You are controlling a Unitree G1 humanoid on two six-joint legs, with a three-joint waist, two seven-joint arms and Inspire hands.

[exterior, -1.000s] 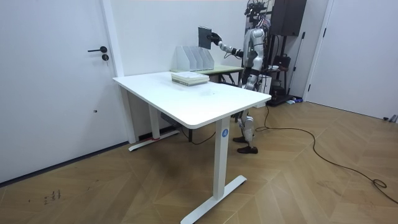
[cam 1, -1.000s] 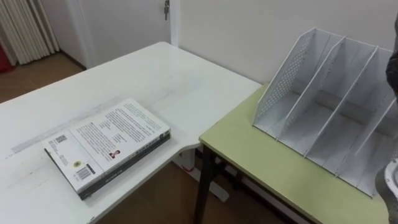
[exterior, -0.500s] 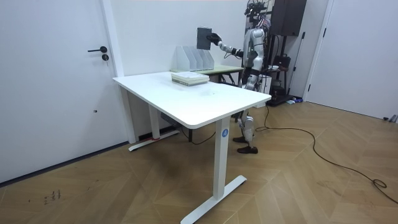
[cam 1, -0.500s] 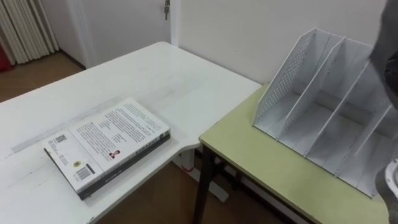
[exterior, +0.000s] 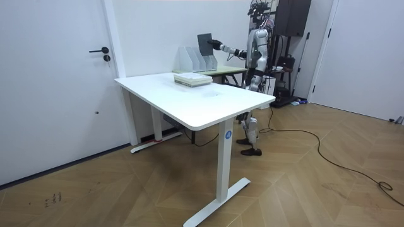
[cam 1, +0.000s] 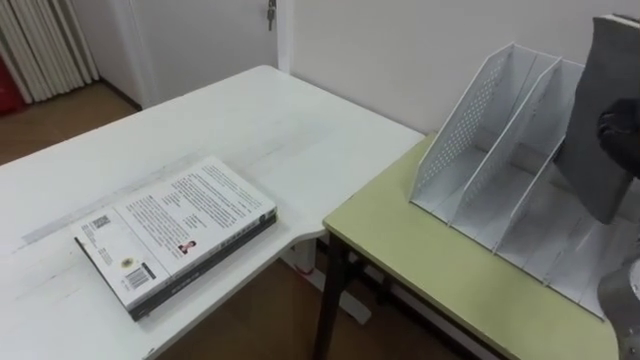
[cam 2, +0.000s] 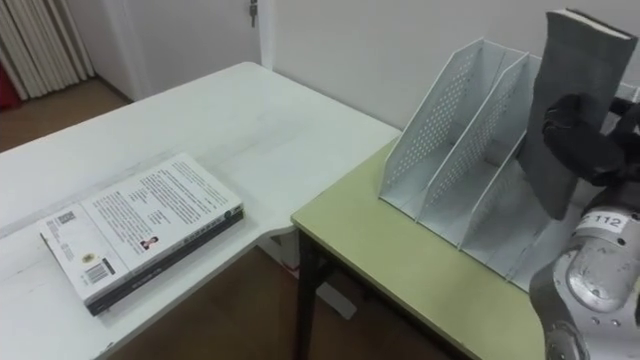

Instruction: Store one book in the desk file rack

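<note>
Right hand [cam 2: 588, 140] clasps grey book [cam 2: 575, 70], long axis near upright, over file rack [cam 2: 440, 130] at green surface's [cam 2: 400, 270] far edge.

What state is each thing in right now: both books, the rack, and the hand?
grey book: closed, tilted, held in the air over the file rack, not yet in a slot.
right hand: shut on the grey book.
file rack: standing on the green table, visible slots empty.
white-covered book: closed, lying flat on the white desk.
</note>
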